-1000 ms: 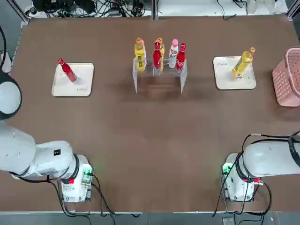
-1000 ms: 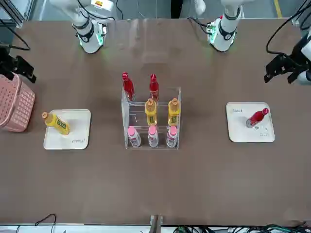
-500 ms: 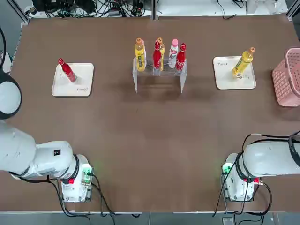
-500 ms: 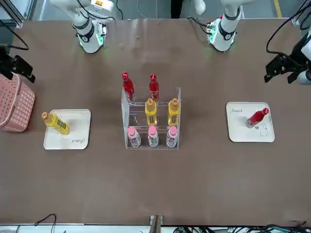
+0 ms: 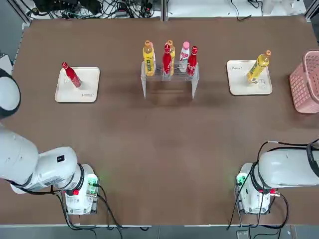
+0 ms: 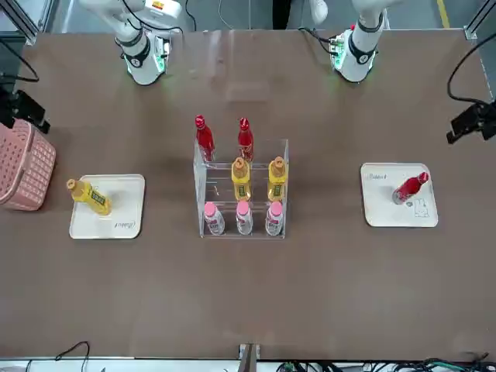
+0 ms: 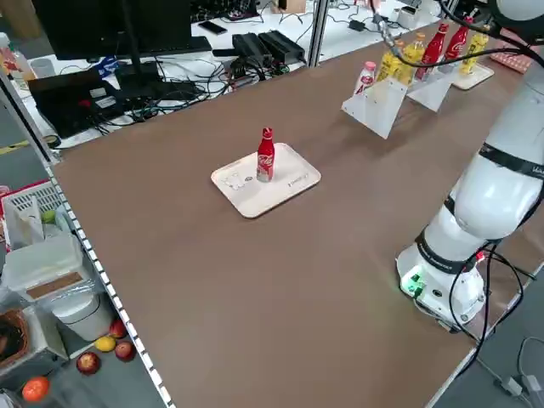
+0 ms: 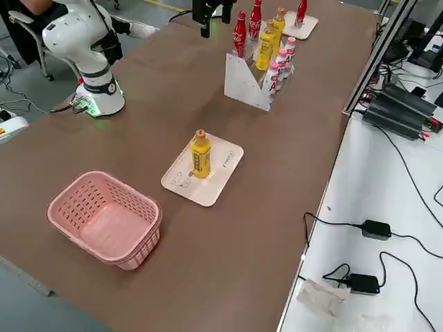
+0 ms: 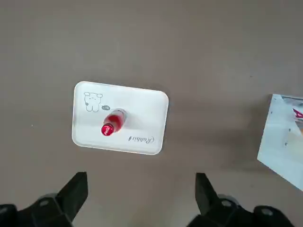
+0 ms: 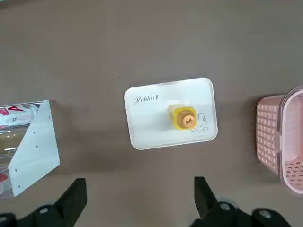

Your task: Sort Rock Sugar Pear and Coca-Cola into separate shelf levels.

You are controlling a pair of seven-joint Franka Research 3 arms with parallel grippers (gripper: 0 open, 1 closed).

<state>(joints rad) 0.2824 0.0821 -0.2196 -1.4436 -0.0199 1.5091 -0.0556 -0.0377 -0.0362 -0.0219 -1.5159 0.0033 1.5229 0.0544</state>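
The clear shelf rack (image 5: 168, 79) (image 6: 203, 180) stands mid-table at the far side. Two red Coca-Cola bottles (image 6: 204, 138) stand in its highest row, two yellow Rock Sugar Pear bottles (image 6: 241, 178) in the row below. Another Coca-Cola (image 5: 71, 74) (image 9: 112, 123) stands on the left cream tray (image 5: 87, 85). One more Rock Sugar Pear (image 5: 259, 65) (image 10: 183, 117) stands on the right tray (image 5: 239, 80). My left gripper (image 6: 473, 124) (image 9: 140, 189) hangs open high above the table beside the left tray. My right gripper (image 6: 17, 110) (image 10: 139, 194) hangs open near the right tray, holding nothing.
Three white-pink bottles (image 6: 242, 218) fill the rack's lowest row. A pink basket (image 5: 305, 82) (image 8: 104, 218) sits at the table's right edge beside the right tray. The arm bases (image 5: 79, 191) (image 5: 254, 191) stand at the near corners. Cables lie beyond the far edge.
Both grippers have drifted outward toward the table's sides, the left one more than the right. No bottle has moved.
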